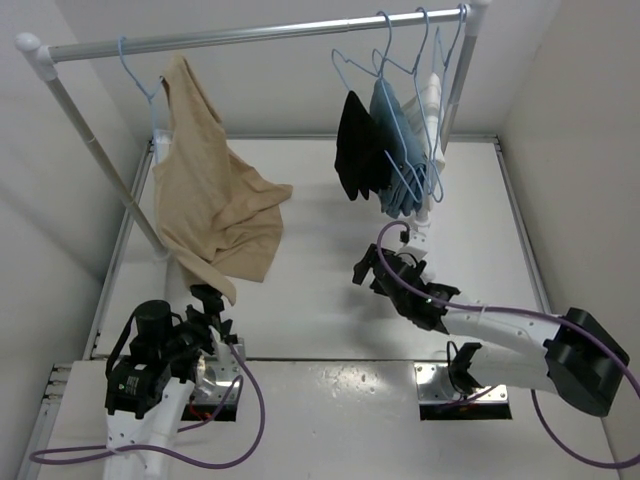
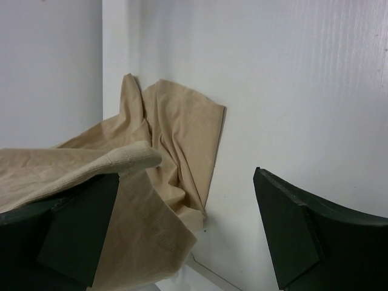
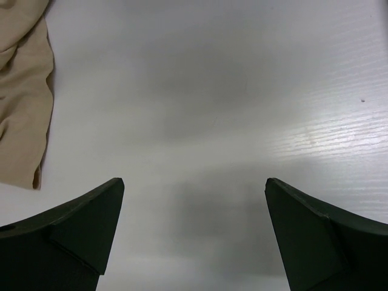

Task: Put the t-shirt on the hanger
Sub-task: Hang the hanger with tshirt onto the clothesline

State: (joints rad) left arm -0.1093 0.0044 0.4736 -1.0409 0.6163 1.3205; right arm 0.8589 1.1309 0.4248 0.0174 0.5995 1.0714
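The tan t-shirt (image 1: 210,200) hangs from the light-blue hanger (image 1: 135,75) on the left end of the rail. Its lower part trails down onto the white table. My left gripper (image 1: 212,300) sits at the shirt's lowest corner. In the left wrist view the gripper (image 2: 187,176) is open, and a fold of the shirt (image 2: 176,139) lies over its left finger (image 2: 79,224). My right gripper (image 1: 370,265) is open and empty over the table's middle. In the right wrist view the gripper (image 3: 194,180) has bare table between its jaws, and the shirt's edge (image 3: 21,91) lies far to the left.
The metal rail (image 1: 280,33) runs across the top on slanted posts (image 1: 110,170). Three more blue hangers at its right end carry a black garment (image 1: 358,150), a blue one (image 1: 398,150) and a white one (image 1: 430,100). Walls close in on both sides.
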